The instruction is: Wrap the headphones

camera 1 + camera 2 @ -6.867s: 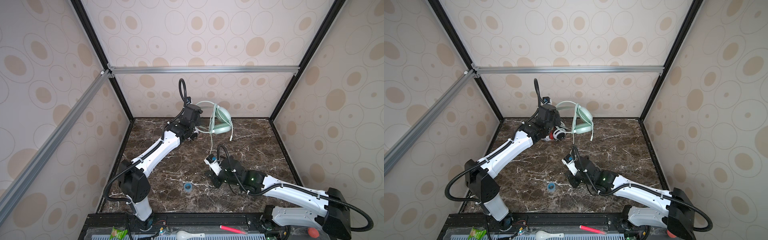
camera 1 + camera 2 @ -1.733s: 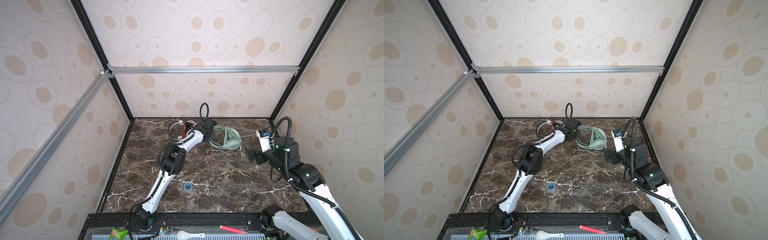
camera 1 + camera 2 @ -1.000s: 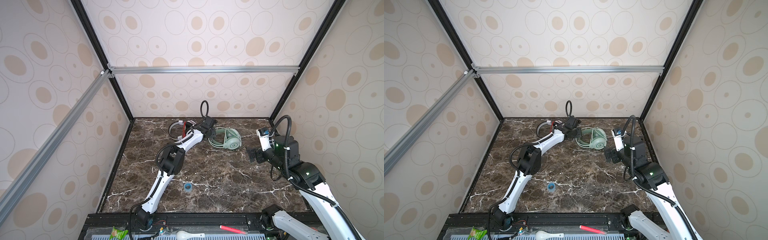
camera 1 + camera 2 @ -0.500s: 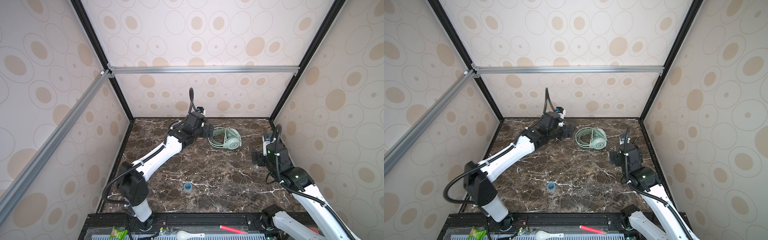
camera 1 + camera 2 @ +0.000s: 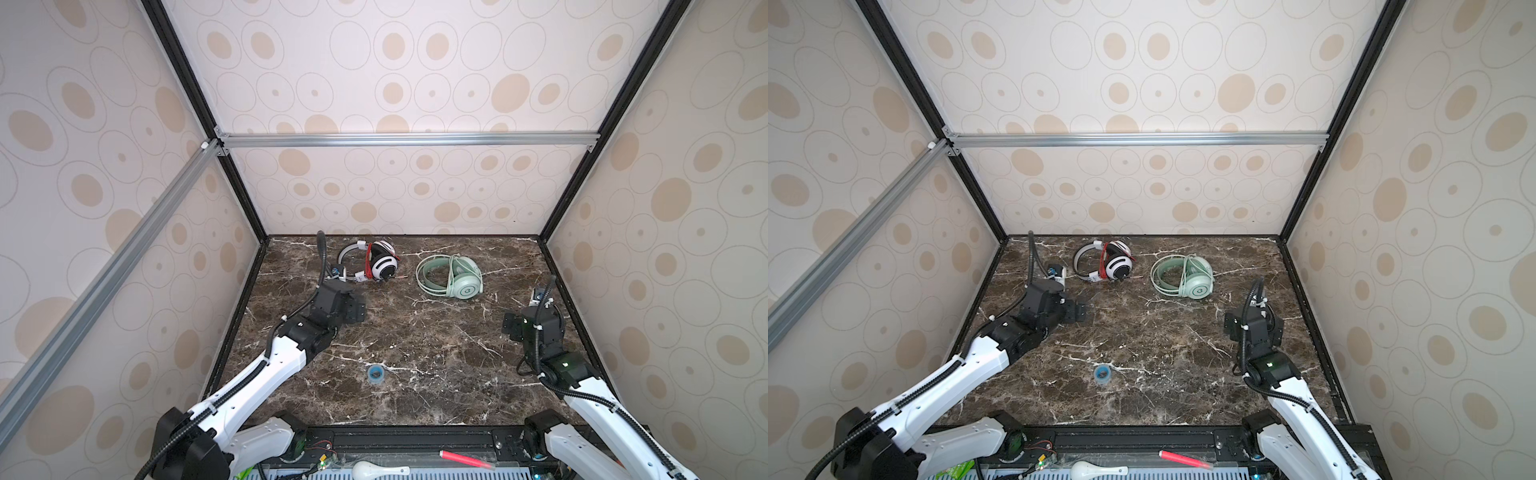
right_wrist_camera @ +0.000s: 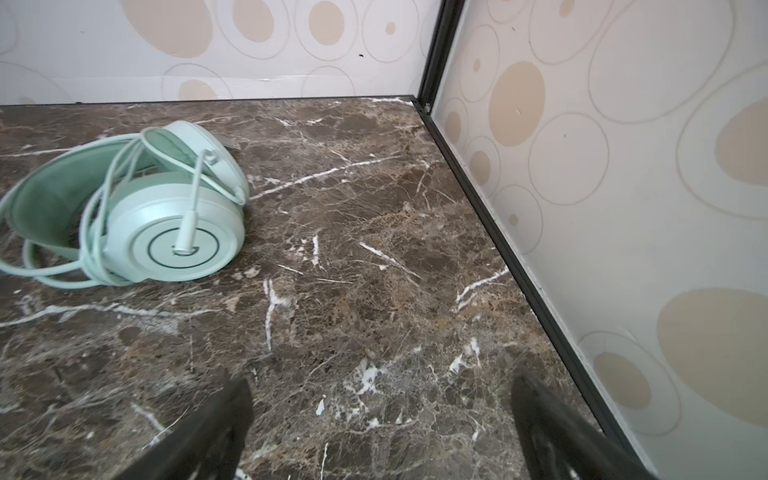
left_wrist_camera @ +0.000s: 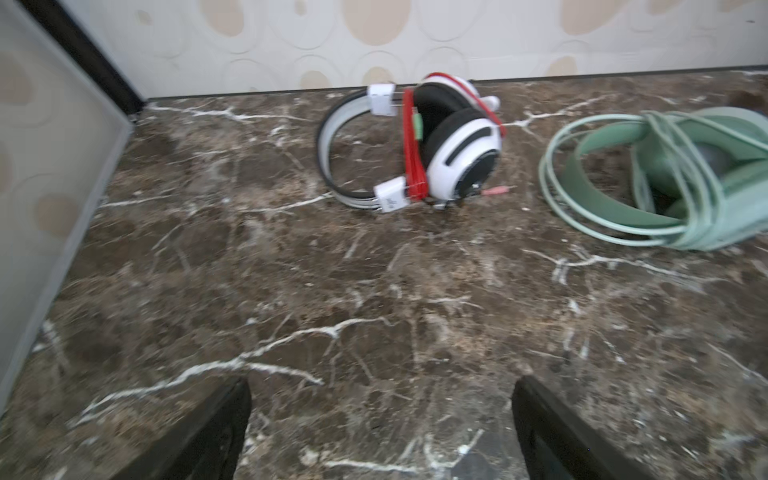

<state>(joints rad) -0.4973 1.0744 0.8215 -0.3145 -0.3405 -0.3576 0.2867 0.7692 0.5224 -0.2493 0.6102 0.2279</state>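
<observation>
Mint-green plastic over-ear headphones [image 5: 451,276] at 1 o'clock and white-and-black red-corded pair [image 5: 372,262] at 11 are probably handling light, cords slippy, headbands stiffest to grab; left gripper [image 7: 380,386], right gripper [image 6: 380,386] gaping wide, empty.

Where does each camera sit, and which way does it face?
Both top views: high at the front, looking down at the table; left arm and right arm show.
Left wrist: on the left arm, facing the white headphones; open left gripper shows.
Right wrist: on the right arm, facing the back right corner; open right gripper shows.
Shared: all show the mint headphones.
</observation>
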